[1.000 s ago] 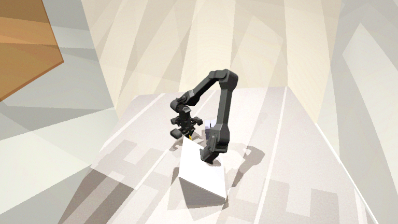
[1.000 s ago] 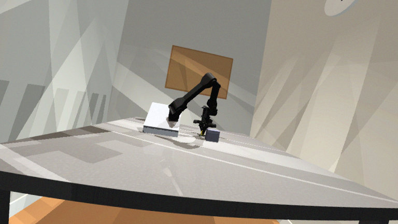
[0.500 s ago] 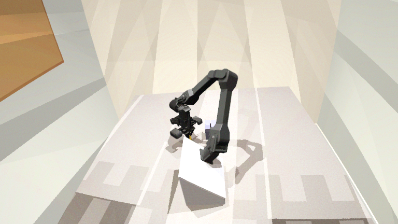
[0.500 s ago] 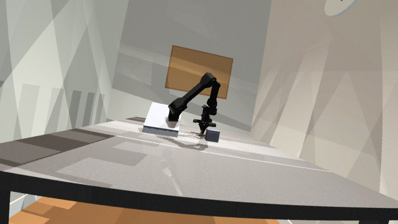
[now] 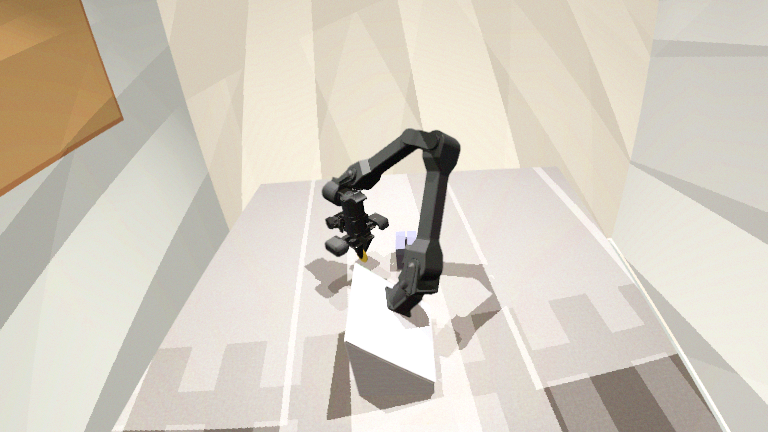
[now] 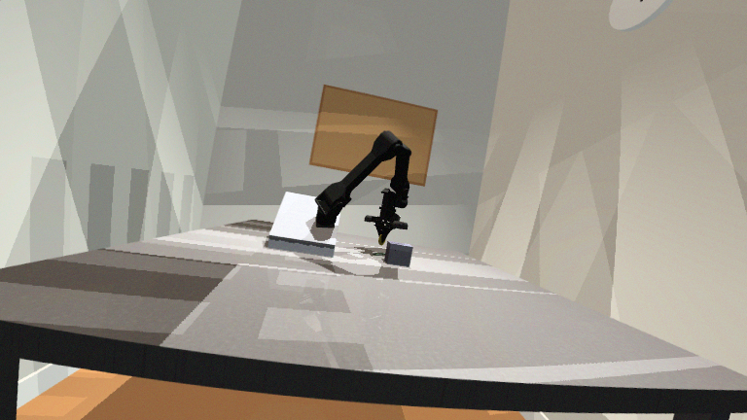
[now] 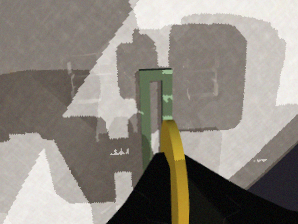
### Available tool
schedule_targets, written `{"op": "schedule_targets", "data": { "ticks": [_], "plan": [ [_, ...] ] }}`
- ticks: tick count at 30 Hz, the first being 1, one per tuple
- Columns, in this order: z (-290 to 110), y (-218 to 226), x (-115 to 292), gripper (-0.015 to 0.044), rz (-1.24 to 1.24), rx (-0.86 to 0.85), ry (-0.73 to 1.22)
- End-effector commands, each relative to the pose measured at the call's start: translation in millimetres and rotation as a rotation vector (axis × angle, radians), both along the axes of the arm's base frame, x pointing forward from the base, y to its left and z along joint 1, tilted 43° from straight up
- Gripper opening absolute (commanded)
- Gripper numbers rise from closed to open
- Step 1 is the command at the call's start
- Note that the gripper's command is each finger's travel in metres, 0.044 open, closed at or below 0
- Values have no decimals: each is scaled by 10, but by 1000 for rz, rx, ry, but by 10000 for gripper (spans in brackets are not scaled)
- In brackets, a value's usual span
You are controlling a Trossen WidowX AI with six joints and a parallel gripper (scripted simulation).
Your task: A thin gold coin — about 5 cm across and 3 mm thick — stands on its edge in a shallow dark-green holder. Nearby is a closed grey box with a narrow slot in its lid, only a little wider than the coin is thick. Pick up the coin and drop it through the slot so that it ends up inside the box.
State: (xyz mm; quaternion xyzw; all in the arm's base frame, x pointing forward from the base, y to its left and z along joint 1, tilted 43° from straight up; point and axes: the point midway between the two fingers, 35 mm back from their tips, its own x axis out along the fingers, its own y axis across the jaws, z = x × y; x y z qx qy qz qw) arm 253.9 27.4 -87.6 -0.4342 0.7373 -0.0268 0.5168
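My gripper [image 5: 363, 250] [image 6: 382, 235] [image 7: 166, 161] is shut on the gold coin [image 5: 364, 257] [image 6: 379, 240] [image 7: 176, 192], gripping it edge-on by its upper part. In the wrist view the coin hangs a little above the dark-green holder [image 7: 149, 106], whose groove is empty. The grey box [image 5: 405, 239] [image 6: 398, 254] stands to one side of the holder; in the top view the arm partly hides it. In the wrist view only a dark corner of it [image 7: 280, 185] shows at the lower right. Its slot shows as a thin dark line in the top view.
A white slab [image 5: 386, 330] [image 6: 299, 219] carries the arm's base, close beside the holder. The black arm [image 5: 435, 214] arches over the box. The grey table top [image 6: 470, 324] stretches wide towards the front edge.
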Motion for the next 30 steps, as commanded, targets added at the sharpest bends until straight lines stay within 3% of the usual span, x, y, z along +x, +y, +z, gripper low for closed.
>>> {"op": "schedule_targets", "data": {
  "ticks": [1, 20, 30],
  "plan": [
    [85, 75, 31, 0, -5, 8, -11],
    [403, 338, 29, 0, -9, 5, -14],
    [418, 336, 18, 0, -245, -23, -226]
  ]
}}
